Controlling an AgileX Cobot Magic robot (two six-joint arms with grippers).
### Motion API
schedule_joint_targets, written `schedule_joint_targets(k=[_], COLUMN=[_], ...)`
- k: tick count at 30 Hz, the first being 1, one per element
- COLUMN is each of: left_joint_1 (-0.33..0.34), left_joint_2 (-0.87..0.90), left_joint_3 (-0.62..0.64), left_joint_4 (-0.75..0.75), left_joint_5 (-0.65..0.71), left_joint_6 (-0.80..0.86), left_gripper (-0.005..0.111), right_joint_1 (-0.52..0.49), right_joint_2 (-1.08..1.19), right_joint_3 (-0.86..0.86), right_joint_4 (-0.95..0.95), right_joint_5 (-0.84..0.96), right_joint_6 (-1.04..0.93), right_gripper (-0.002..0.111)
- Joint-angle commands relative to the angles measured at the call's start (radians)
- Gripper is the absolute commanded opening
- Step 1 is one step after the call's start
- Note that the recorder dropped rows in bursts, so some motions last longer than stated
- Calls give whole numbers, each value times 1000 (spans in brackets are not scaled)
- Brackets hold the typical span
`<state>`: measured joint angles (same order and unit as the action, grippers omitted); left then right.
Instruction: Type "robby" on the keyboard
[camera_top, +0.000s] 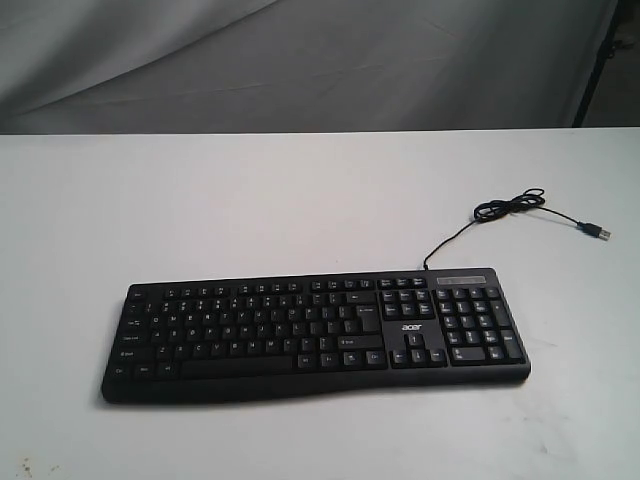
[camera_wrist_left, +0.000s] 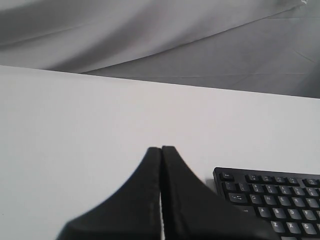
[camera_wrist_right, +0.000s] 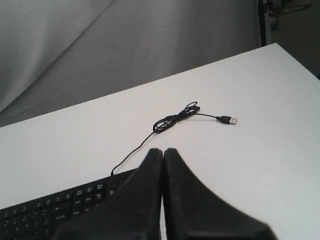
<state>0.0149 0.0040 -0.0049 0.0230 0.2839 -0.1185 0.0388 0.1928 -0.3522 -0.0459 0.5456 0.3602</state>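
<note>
The keyboard (camera_top: 315, 335) lies across the lower middle of the exterior frame on the white worktop (camera_top: 250, 200), and with the left gripper (camera_wrist_left: 161, 150) and right gripper (camera_wrist_right: 163, 151) both closed and empty, a blunt tip could catch two neighbouring keys and mistype.

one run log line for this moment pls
stage: not started | keyboard: flat on table, untouched | usb plug: lying free | left pincer: shut | right pincer: shut

One legible mark was logged: a white "acer" logo (camera_top: 412, 328) on the keyboard (camera_top: 300, 372), above the arrow keys (camera_top: 418, 353) and beside the number pad (camera_top: 480, 320). The key legends (camera_top: 250, 318) were too small to read.
</note>
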Motion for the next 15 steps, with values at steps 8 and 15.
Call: schedule_joint_targets(k=[8, 15], left_joint_1=[-3, -3], left_joint_2=[-4, -4], left_joint_3=[5, 5], left_joint_4=[-9, -9], left_joint_5=[-2, -2], left_joint_6=[-3, -3], left_gripper=[0, 0], right_joint_1=[10, 167], right_joint_2=[471, 700], right_joint_3=[-362, -490], right_joint_4=[-4, 2], right_joint_5=[70, 139], right_joint_6=[21, 21], right_gripper=[0, 0])
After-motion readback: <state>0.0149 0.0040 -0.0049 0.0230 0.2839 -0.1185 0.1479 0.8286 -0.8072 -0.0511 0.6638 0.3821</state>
